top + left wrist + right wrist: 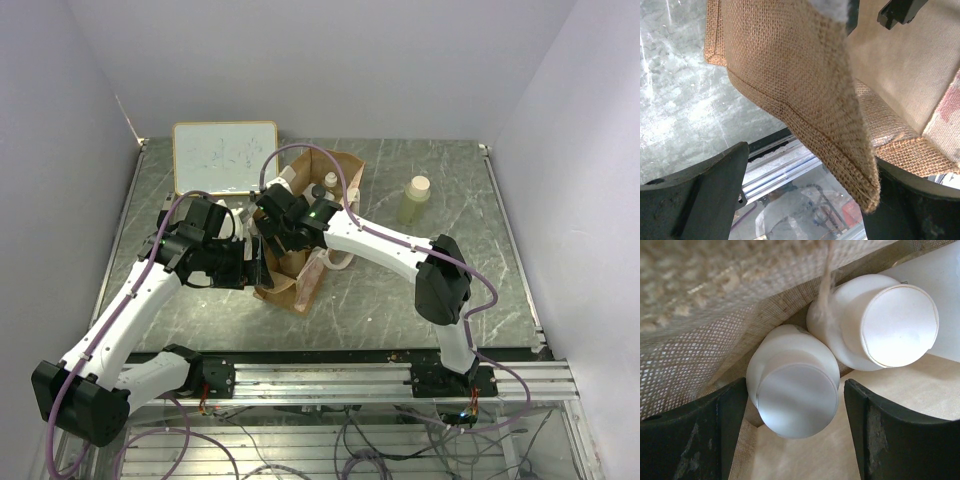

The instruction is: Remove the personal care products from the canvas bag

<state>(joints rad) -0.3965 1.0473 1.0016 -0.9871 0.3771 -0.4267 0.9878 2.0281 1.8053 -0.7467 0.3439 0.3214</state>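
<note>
Canvas bag, one tan burlap tote, sits on the table with its long axis running near-left to far-right, and one beige cream-capped bottle stands upright to its right. Right gripper is spread wide inside it around the nearer of two white caps, both facing the camera. Left gripper gapes wide too, a bag corner between its fingers.

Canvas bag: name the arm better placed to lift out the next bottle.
Right. The right tool is inside the tan woven canvas bag, open on either side of a white round-capped cylindrical bottle. The left tool sits outside, open around a bag corner, likely only steadying it.
</note>
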